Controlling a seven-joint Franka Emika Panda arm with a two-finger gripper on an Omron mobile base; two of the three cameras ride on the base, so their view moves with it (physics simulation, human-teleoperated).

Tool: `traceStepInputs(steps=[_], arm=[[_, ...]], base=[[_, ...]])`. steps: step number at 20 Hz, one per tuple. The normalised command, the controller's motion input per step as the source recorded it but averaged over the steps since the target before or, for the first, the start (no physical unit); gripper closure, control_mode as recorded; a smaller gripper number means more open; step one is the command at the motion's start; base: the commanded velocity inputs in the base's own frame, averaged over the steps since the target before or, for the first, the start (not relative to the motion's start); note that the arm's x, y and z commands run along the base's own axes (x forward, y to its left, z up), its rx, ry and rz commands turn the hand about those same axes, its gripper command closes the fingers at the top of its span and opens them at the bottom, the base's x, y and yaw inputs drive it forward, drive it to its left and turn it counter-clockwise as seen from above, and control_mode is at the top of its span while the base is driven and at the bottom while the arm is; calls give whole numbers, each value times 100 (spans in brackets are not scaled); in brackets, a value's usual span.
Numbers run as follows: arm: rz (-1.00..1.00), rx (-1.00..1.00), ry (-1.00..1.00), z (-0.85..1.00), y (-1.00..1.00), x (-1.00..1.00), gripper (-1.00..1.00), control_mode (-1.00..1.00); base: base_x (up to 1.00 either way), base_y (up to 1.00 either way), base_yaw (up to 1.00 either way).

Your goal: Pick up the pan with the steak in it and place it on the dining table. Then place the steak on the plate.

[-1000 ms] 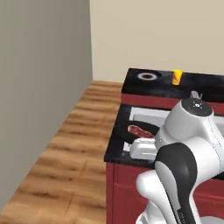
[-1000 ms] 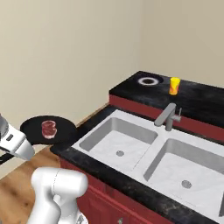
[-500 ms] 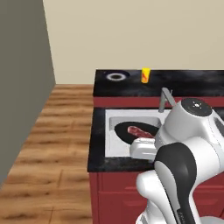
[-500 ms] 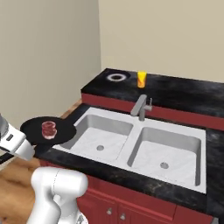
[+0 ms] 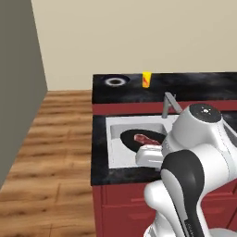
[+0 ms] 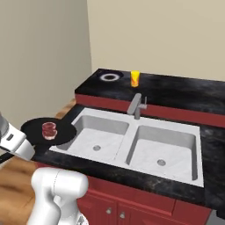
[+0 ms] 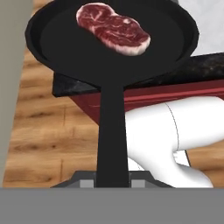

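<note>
My gripper (image 7: 113,178) is shut on the long straight handle of the black pan (image 7: 109,48), which it holds level in the air. The red-pink steak (image 7: 113,28) lies in the pan's far half. From the left base view the pan (image 5: 139,139) with the steak (image 5: 145,138) hovers over the left sink basin, just ahead of my gripper (image 5: 149,152). In the right base view the pan (image 6: 50,132) hangs off the counter's left front corner. The white-rimmed plate (image 6: 109,77) rests on the raised black stone top of the dining table (image 6: 176,90), behind the sink.
A double sink (image 6: 132,138) with a grey faucet (image 6: 136,105) lies between the pan and the plate. A yellow cup (image 6: 135,78) stands right of the plate. Wood floor (image 5: 51,152) and a grey wall (image 5: 18,88) are on the left.
The whole scene has slid leftward in the left base view and the counter looks closer, so the base has moved. The pan stays in the shut gripper with the steak in it.
</note>
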Motion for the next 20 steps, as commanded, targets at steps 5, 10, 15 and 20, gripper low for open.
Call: traceStepInputs(steps=[5,10,15,20], arm=[[0,0,0,0,0,0,100,100],[0,0,0,0,0,0,100,100],[0,0,0,0,0,0,100,100],[0,0,0,0,0,0,100,100]], base=[[-3,59,0],[-3,63,0],[-5,68,1],[-6,73,1]])
